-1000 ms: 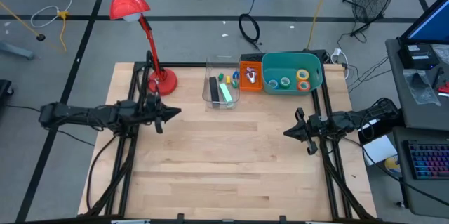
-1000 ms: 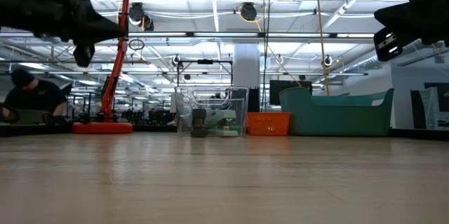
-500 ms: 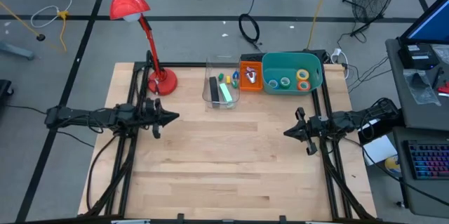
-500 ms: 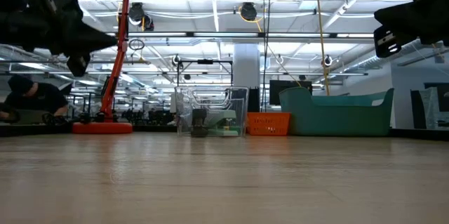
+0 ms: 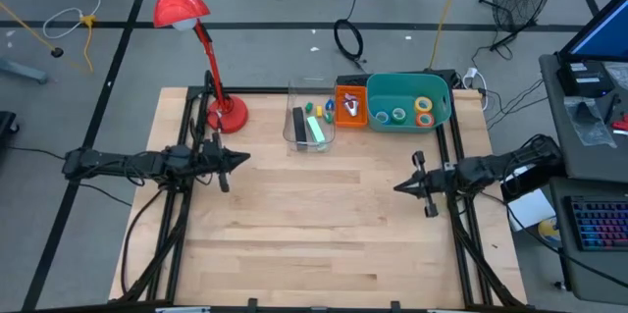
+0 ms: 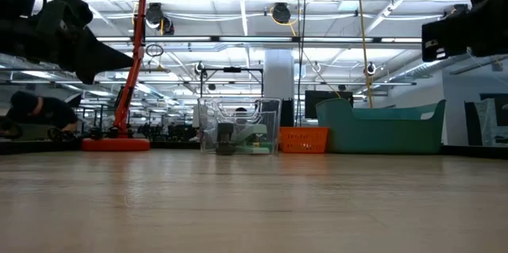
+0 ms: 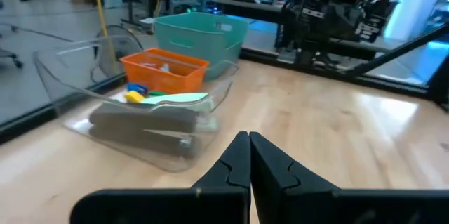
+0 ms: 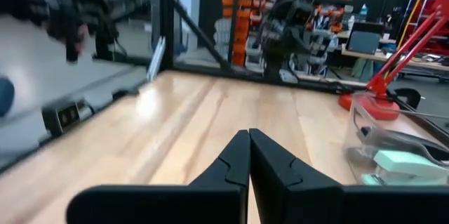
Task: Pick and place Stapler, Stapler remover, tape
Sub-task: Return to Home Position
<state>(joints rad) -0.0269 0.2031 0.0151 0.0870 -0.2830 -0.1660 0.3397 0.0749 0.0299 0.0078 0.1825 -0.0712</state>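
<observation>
1. The left hand [image 5: 238,159] is hovering above the left side of the desk [image 5: 314,234]. Its fingers are pressing together and gripping nothing.
2. The right hand [image 5: 399,186] is hovering above the right side of the desk. Its fingers are likewise pressing together and carrying nothing.
3. Three bins are standing in a row along the far edge of the desk, close beside one another. A red lamp [image 5: 227,114] is standing to the left of the row.
4. The clear bin [image 5: 290,134], leftmost, is holding a pale green stapler [image 5: 316,130] and a dark stapler [image 5: 298,120] lying side by side. Small coloured pieces [image 5: 309,108] are sitting at its far end.
5. The orange bin [image 5: 340,117], in the middle, is holding small pale and red items [image 5: 351,104], too small to identify.
6. The green bin [image 5: 444,107], rightmost, is holding the tape rolls [image 5: 423,105] lying flat on its floor. The yellow and orange rolls are sitting towards its right wall, the blue and green rolls towards its left.
</observation>
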